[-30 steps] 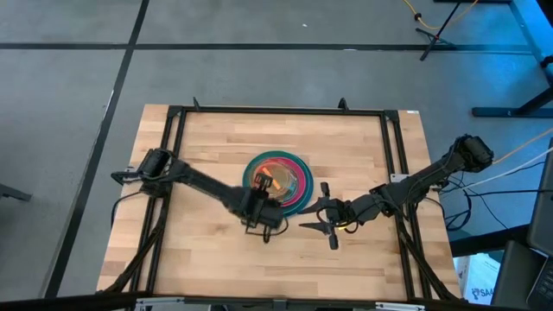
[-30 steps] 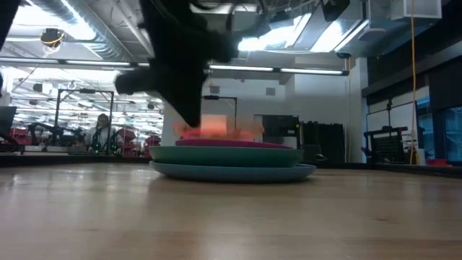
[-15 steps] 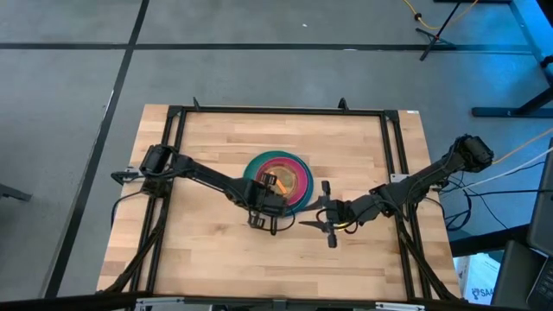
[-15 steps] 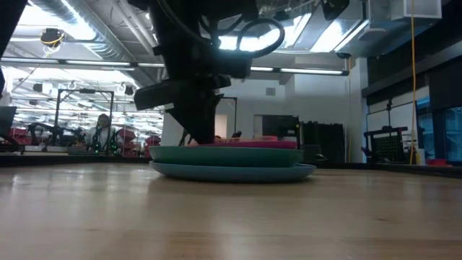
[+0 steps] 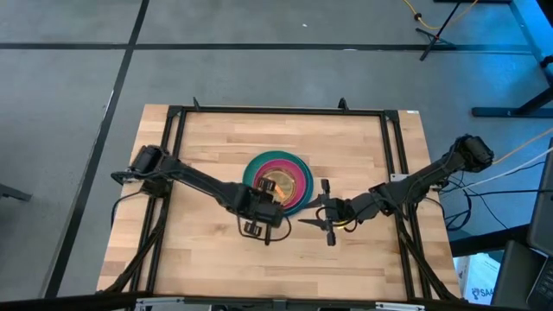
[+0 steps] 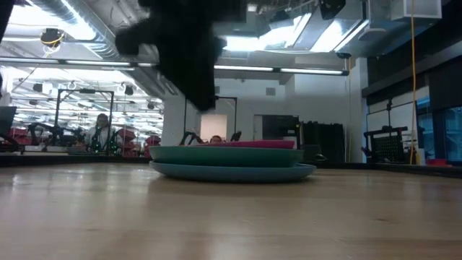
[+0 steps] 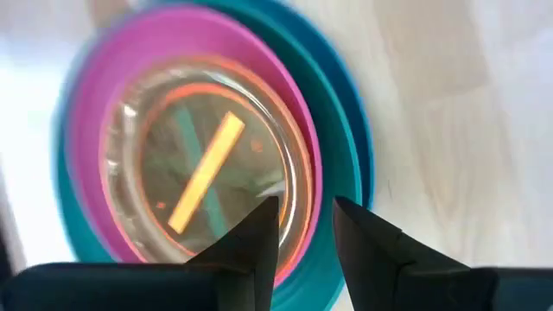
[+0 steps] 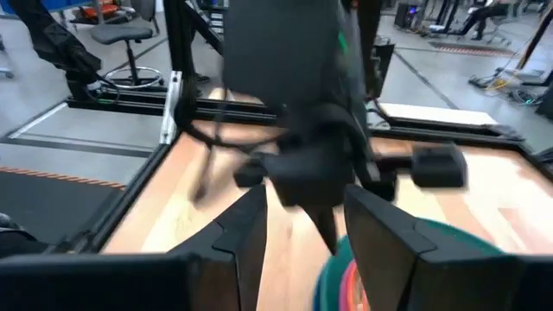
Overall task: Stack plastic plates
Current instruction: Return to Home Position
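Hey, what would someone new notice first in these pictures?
The bright stack of plates at the middle of the wooden table stands out: blue and teal rims, magenta inside, and a translucent orange plate on top. The left gripper hangs above the table beside the stack, open and empty. The right gripper waits on the stack's other side, also open.
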You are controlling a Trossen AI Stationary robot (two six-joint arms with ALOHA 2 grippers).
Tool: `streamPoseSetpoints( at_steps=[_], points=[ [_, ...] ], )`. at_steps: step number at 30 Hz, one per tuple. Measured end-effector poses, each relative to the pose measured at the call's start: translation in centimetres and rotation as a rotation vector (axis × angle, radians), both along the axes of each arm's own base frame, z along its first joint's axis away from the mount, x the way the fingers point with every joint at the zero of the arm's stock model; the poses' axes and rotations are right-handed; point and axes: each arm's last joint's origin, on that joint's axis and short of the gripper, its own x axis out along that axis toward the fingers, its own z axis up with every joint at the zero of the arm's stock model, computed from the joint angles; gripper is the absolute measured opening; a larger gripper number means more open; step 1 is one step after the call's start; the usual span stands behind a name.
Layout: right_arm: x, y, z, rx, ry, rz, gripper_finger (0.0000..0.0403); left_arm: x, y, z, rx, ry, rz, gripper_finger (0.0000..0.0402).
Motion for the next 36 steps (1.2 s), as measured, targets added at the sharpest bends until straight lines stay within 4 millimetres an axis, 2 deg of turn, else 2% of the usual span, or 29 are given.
streamPoseSetpoints(
  at_steps=[8,13,17,23,30,36],
  points=[
    [0.1,-0.8,0.4,-0.063,-0.02,-0.014,0.015,-2.9,-0.3,4.5,-0.043,-0.16,-0.022,0.0106],
    [0.2,-1.0,0.4,-0.095,-0.022,-0.025,0.015,-6.3,0.8,5.4,-0.103,-0.358,-0.02,0.0106],
    [0.4,-1.6,0.4,-0.112,-0.017,-0.044,0.015,-9.5,2.1,4.8,-0.167,-0.569,-0.011,0.0106],
    [0.9,-3.2,0.2,-0.105,0.002,-0.103,0.015,-14.2,3.5,2.7,-0.264,-0.814,0.012,0.0106],
    [1.1,-4.3,-0.5,-0.082,-0.006,-0.105,0.015,-18.0,4.8,-0.7,-0.357,-1.026,0.043,0.0106],
    [0.1,-4.7,-1.3,-0.137,-0.015,-0.125,0.015,-20.7,5.9,-2.0,-0.394,-1.127,0.053,0.0106]
  ],
)
